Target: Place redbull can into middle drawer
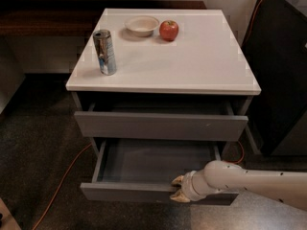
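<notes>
The redbull can [104, 51] stands upright on the left side of the white cabinet top [192, 61], silver and blue. The middle drawer [153, 164] is pulled out, and its shallow grey box holds nothing. My gripper [177, 189] is at the drawer's front edge, right of its middle. One tan finger is inside the rim and one is outside, closed on the drawer front [129, 192]. My white arm comes in from the lower right. The can is far from the gripper, up and to the left.
A white bowl [142, 25] and a red apple [169, 30] sit at the back of the top. The drawer above [160, 126] stands slightly out. An orange cable [62, 181] lies on the dark floor at the left. A black unit [283, 71] stands at the right.
</notes>
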Available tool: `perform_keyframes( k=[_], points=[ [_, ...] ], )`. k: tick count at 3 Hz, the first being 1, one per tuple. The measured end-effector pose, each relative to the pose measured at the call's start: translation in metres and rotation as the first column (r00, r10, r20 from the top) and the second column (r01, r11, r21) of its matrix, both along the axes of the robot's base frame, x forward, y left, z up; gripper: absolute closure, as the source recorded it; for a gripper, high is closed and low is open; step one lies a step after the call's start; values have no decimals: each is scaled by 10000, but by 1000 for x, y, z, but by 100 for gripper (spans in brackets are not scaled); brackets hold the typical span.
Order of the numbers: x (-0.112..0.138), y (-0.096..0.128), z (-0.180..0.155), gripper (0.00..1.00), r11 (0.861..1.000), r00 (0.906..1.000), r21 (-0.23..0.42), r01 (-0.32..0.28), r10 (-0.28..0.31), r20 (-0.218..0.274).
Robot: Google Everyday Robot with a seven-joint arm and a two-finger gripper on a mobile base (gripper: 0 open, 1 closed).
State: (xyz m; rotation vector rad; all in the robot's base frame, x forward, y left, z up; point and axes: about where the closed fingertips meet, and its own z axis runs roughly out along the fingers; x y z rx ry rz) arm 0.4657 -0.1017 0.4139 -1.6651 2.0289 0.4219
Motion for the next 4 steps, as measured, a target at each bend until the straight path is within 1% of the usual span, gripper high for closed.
perform_keyframes(
  k=[1, 3, 4],
  points=[
    [0, 0, 0, 100, 10000, 10000, 0, 0, 0, -1],
    [0, 0, 0, 54, 10000, 10000, 0, -1, 1, -1],
    [0, 0, 0, 23, 10000, 10000, 0, -2, 2, -2]
  ],
)
